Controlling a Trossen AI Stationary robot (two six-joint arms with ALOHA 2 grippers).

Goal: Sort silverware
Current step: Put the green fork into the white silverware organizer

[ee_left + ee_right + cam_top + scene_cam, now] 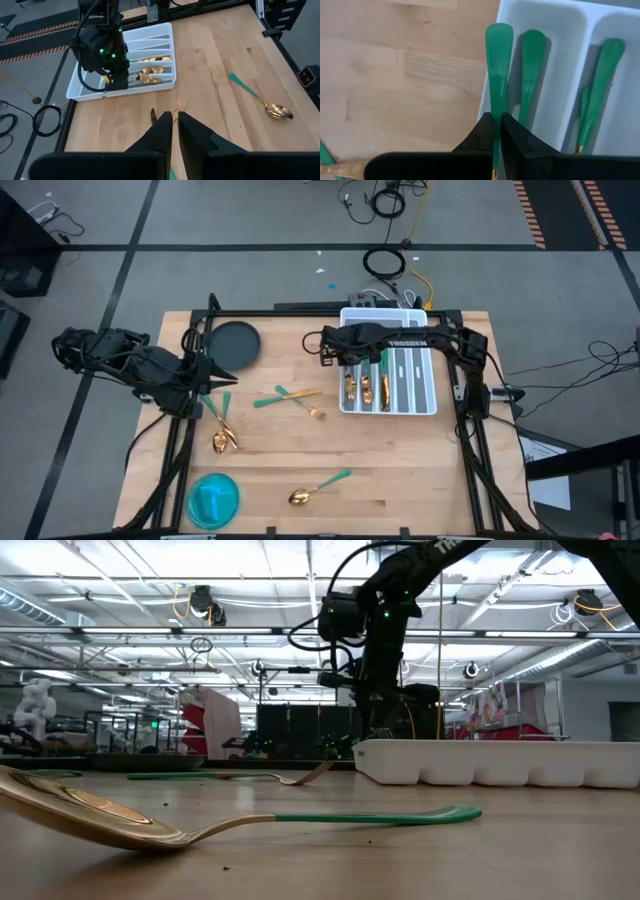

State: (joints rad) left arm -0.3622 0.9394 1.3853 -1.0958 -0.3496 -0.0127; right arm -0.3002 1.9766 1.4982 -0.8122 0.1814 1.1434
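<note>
The silverware has gold heads and green handles. A knife and a fork lie crossed mid-table, two spoons at the left and one spoon near the front edge. Several more pieces lie in the white tray. My right gripper is above the tray's left edge, shut on one green-handled piece. Its head is hidden behind the fingers. My left gripper hangs over the table's left part. Its fingers are nearly together, and I see nothing between them. My right gripper pinches the green handle between its two fingers, coming from above and pointing steeply down. The handle runs along the fingers. Its free end sticks out past the fingertips, over the tray's left wall. Whether it touches the tray I cannot tell.
A dark round plate sits at the far left and a blue round dish at the near left corner. The wood between the knife and fork and the front spoon is bare. The tray's right compartments are empty.
</note>
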